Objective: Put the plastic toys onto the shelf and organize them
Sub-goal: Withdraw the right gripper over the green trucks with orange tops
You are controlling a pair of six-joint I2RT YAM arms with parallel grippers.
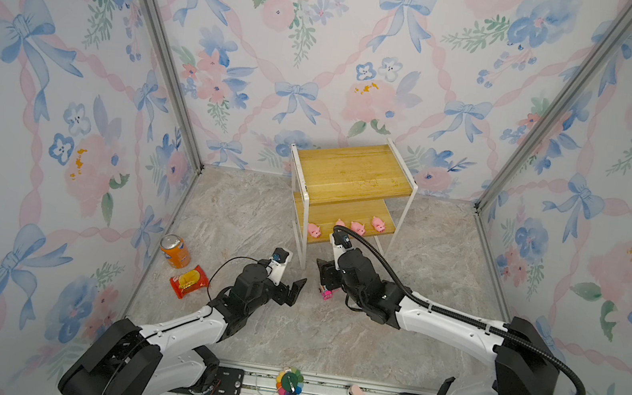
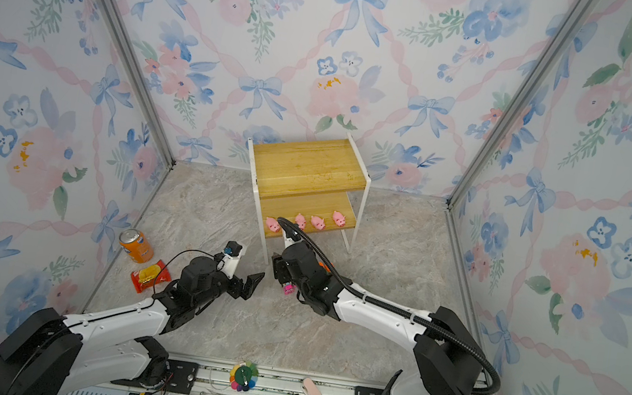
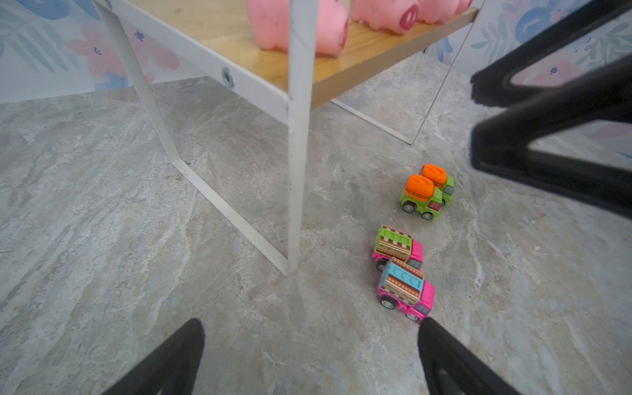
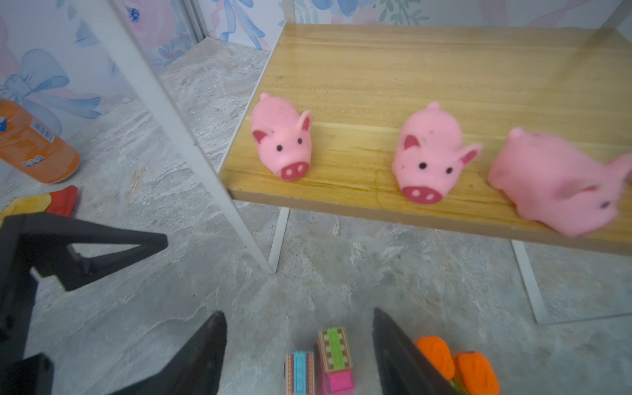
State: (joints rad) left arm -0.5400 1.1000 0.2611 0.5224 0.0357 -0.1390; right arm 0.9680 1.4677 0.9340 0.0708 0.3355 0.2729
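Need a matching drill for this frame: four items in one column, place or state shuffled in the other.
1. pink pigs
2. pink trucks
3. soda can
4. left tool

a. open, holding nothing
b. on the floor beside the red snack packet
c. on the lower board of the shelf
d. on the floor in front of the shelf

Pairs: 1-c, 2-d, 3-b, 4-a

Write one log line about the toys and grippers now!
pigs: four on shelf lower board | green trucks, pink trucks: floor | left gripper: open | right gripper: open, over pink trucks
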